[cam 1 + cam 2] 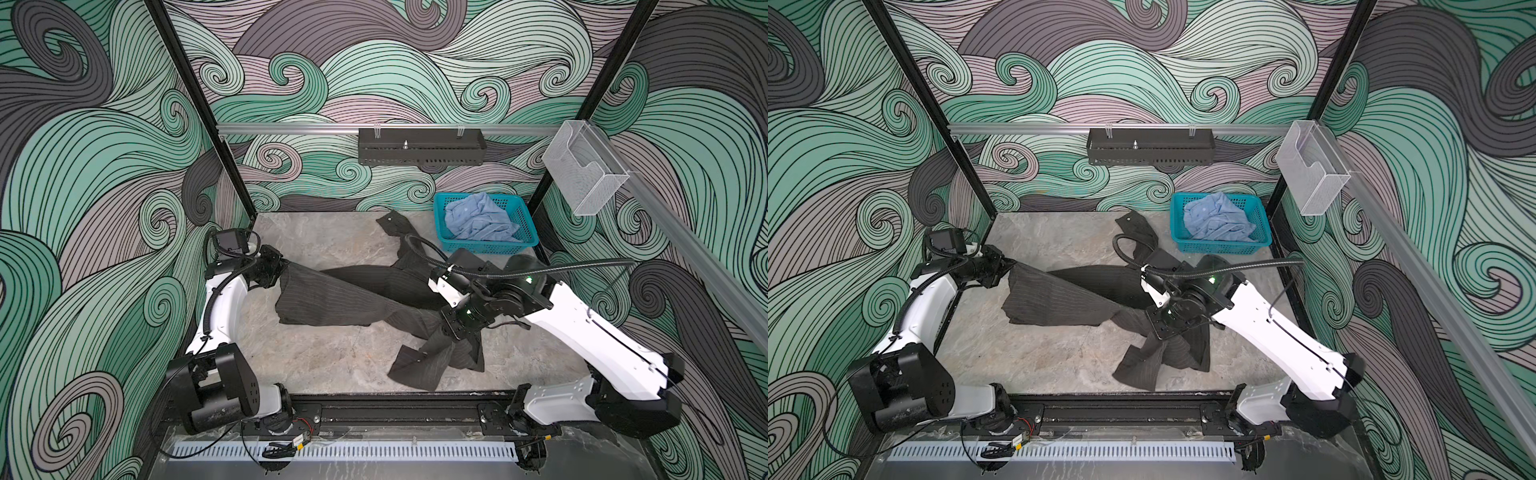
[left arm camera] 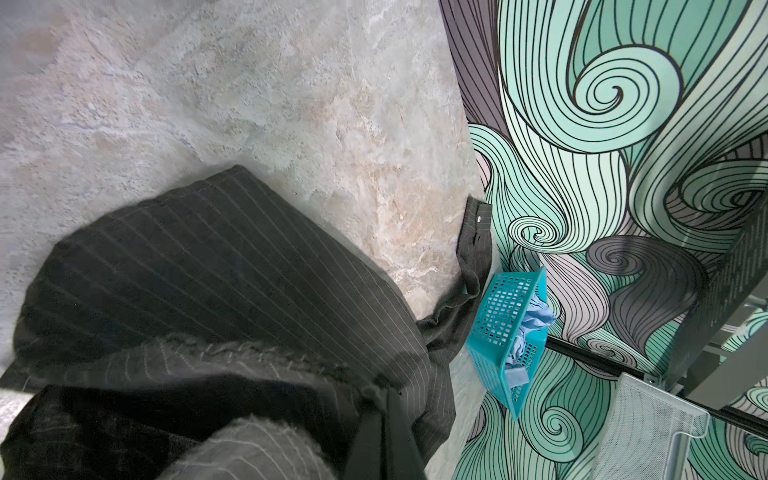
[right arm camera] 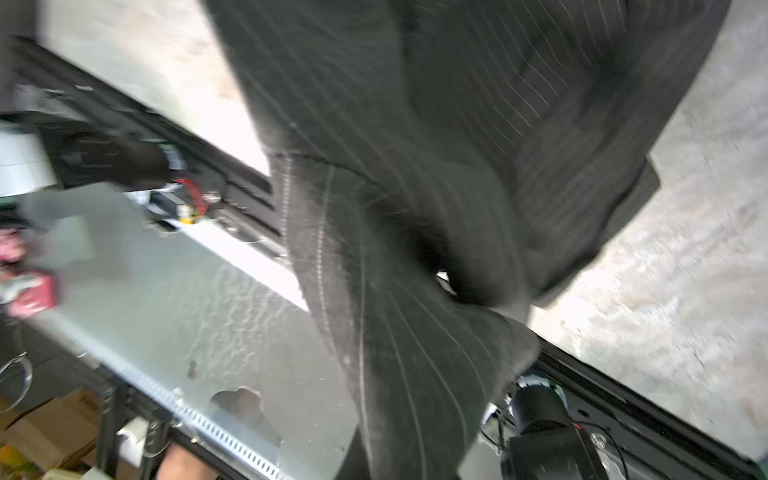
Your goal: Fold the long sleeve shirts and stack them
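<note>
— Across the middle of the grey table [image 1: 324, 361], what is lying there?

— A charcoal shirt [image 1: 332, 297] [image 1: 1054, 299] with thin pale pinstripes is sprawling unfolded. It is running from 9 o'clock to 5 o'clock in both top views. One sleeve [image 1: 390, 224] is trailing toward 12 o'clock.

— Which pincer is holding it?

— Both are. The left gripper [image 1: 279, 271] is sitting at 9 o'clock, clamping tight on a raised edge of the cloth, which is draping down from it. The right gripper [image 1: 451, 334] is pointing down at 5 o'clock. Fabric is bunching into a fan at its tip, pinched there, though cloth is hiding the fingers themselves.

— And the second shirt?

— A light blue shirt [image 1: 478, 222] is lying crumpled inside a teal mesh basket [image 1: 490, 248] at 1 o'clock. The basket is sitting against the back wall, just beside the dark sleeve.
</note>
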Controlling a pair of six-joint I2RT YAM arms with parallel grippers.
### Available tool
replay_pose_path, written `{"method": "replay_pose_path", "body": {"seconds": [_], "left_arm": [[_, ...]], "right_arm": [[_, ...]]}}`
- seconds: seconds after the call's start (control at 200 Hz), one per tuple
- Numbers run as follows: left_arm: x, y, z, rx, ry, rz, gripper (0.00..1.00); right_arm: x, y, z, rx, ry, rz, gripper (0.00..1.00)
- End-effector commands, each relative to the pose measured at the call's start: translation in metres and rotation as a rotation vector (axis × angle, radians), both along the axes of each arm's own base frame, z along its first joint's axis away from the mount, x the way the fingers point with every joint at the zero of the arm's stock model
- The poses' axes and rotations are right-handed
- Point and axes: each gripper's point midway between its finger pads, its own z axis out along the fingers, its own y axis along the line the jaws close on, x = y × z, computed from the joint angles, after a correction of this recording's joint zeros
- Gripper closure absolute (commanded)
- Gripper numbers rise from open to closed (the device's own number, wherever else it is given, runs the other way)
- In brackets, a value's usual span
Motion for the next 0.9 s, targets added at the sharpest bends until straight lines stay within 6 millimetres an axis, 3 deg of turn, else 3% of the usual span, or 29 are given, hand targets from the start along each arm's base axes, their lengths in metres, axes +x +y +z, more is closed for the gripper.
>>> {"method": "replay_pose_path", "body": {"seconds": [0.0,0.075,0.175,0.296,0.401,0.521,0.646,0.751,0.892], "left_arm": [[0.000,0.007,0.012,0.039,-0.038,0.023,1.00],[-0.002,0.007,0.014,0.045,-0.040,0.019,1.00],[-0.005,0.006,0.016,0.053,-0.043,0.012,1.00],[-0.011,0.005,0.019,0.064,-0.045,0.008,1.00],[-0.014,0.004,0.021,0.063,-0.050,0.011,1.00],[-0.017,0.003,0.020,0.060,-0.051,0.015,1.00],[-0.020,0.002,0.020,0.063,-0.052,0.012,1.00],[-0.023,0.002,0.020,0.070,-0.046,0.011,1.00],[-0.027,0.001,0.020,0.077,-0.042,0.006,1.00]], "right_arm": [[0.029,-0.012,-0.035,-0.139,-0.035,-0.065,0.86],[0.046,-0.014,-0.058,-0.184,-0.049,-0.107,0.78],[0.053,-0.015,-0.073,-0.220,-0.037,-0.129,0.55],[0.037,-0.016,-0.069,-0.187,-0.033,-0.137,0.27],[0.007,-0.025,-0.075,-0.179,0.007,-0.150,0.14],[-0.035,-0.027,-0.108,-0.186,0.119,-0.175,0.11],[-0.065,-0.011,-0.153,-0.149,0.210,-0.199,0.11],[-0.068,0.000,-0.177,-0.153,0.216,-0.207,0.10],[-0.058,0.011,-0.193,-0.133,0.187,-0.207,0.10]]}}
